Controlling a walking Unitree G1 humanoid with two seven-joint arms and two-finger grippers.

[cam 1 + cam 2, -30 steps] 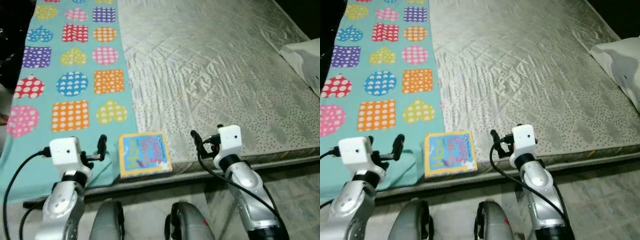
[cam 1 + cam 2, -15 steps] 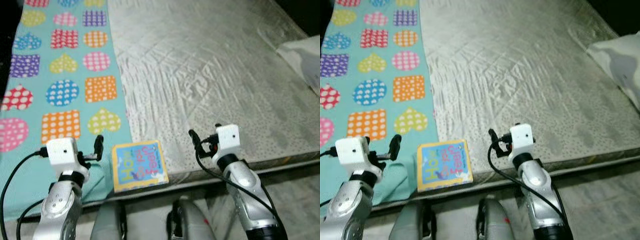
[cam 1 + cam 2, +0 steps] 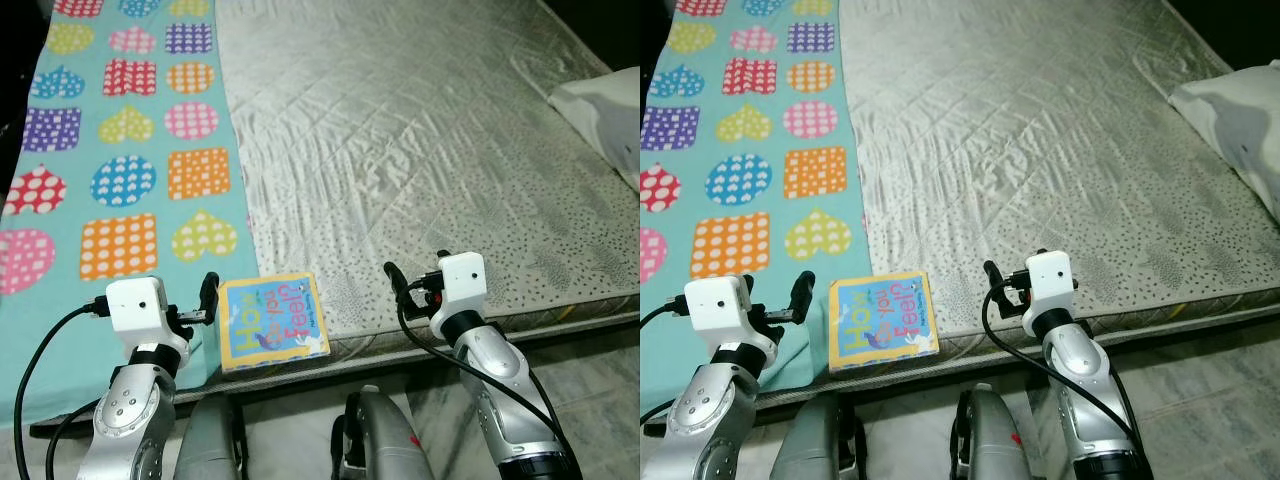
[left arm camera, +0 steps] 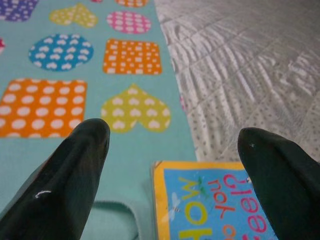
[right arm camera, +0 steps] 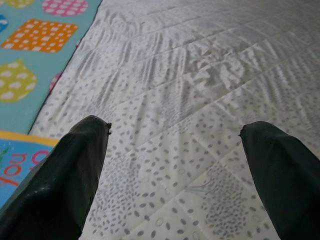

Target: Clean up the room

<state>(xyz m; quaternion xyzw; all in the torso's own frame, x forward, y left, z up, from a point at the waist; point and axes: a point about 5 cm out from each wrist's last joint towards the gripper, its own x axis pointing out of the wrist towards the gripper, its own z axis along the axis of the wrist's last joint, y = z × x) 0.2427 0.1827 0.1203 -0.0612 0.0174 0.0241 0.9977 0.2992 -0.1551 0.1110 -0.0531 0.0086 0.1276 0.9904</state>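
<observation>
My view has shifted nearer since a second ago; the glossy quilted mattress [image 3: 430, 150] spreads from 12 to 3 o'clock, the patterned teal blanket [image 3: 120, 150] at 10. The square board book [image 3: 272, 320] lies at 6 between my left gripper [image 4: 175, 150] and right gripper [image 5: 172, 145], both spread, ready to grasp.

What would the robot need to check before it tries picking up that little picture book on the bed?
1. Book within reach, flat at the mattress edge: ok.
2. Left gripper open, above and just left of the book: ok.
3. Right gripper open, above bare mattress beside the book: ok.
4. Nothing on top of the book: ok.
5. Book's left edge free of the patterned blanket: not ok.
6. Somewhere to put the book: cannot tell.
</observation>
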